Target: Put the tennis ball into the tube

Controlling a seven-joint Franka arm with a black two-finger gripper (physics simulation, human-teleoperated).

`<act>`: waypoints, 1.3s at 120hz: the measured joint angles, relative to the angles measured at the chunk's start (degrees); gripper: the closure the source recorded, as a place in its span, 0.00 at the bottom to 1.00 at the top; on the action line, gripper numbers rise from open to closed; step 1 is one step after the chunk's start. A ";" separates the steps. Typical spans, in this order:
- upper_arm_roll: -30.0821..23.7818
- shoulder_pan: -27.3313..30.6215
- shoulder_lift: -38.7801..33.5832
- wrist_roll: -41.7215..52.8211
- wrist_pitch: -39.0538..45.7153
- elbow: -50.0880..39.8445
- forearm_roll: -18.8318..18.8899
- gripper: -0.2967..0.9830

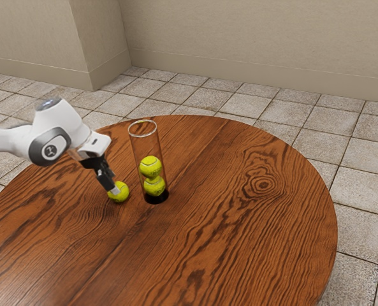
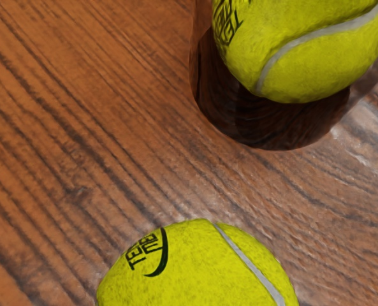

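Altogether, two balls [image 1: 151, 167] sit in one tube [image 1: 156, 197], one ball [image 1: 123, 195] outside.

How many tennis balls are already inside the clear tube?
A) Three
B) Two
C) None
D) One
B: in the exterior view, two balls are stacked inside the clear tube, one on top of the other, while a third ball is outside it, at the gripper.
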 joint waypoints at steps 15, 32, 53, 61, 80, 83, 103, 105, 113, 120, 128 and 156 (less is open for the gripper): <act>0.85 -0.81 -0.92 1.09 0.25 0.68 0.24 0.23; 2.04 -2.29 -1.50 2.07 0.39 1.07 0.37 0.23; 3.66 -3.91 -2.69 3.00 0.46 1.53 0.48 0.23; 4.07 -4.06 -2.93 3.29 0.46 1.69 0.51 0.24; 4.46 -3.97 -2.97 3.85 0.41 1.73 0.53 0.36; 4.47 -3.98 -2.96 3.93 0.39 1.74 0.52 0.37; 4.34 -3.92 -2.55 4.29 0.27 1.43 0.61 0.44; 4.25 -3.79 -2.46 4.30 0.25 1.34 0.64 0.45; 3.65 -3.20 -1.78 4.30 0.16 0.79 0.75 0.47; 2.21 -2.01 -1.06 4.25 -0.14 0.23 0.83 0.48; -1.84 1.53 0.21 4.15 -1.02 -1.11 0.70 0.51; -32.12 23.91 14.52 2.99 -8.19 -2.64 -11.62 0.58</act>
